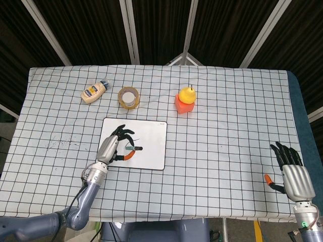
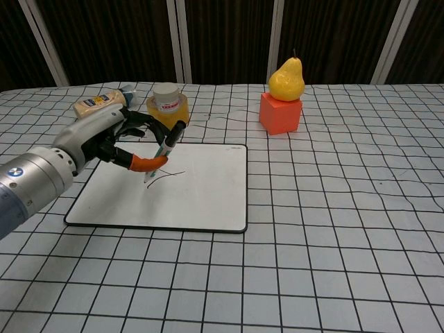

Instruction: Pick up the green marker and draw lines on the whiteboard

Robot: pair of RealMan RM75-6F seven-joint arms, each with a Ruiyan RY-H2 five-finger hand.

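The left robot hand (image 2: 107, 142) holds the green marker (image 2: 164, 148), pinched between the thumb and the curled fingers, at left of centre in the chest view. The marker's long axis slants: dark cap end up and toward the right, tip down at the left, apparently touching the whiteboard (image 2: 201, 191) beside a thin dark stroke (image 2: 166, 174). The bare board lies mostly right of and below the tip, so the next line looks best drawn that way. The right robot hand (image 1: 292, 174) rests far off at the lower right of the head view, fingers spread and holding nothing.

Beyond the board's far edge stands a tape roll (image 2: 168, 103) with a white-lidded jar inside it; red print on the jar's label is too small to read. The squeeze bottle (image 2: 99, 104) at upper left carries a label I cannot read either.
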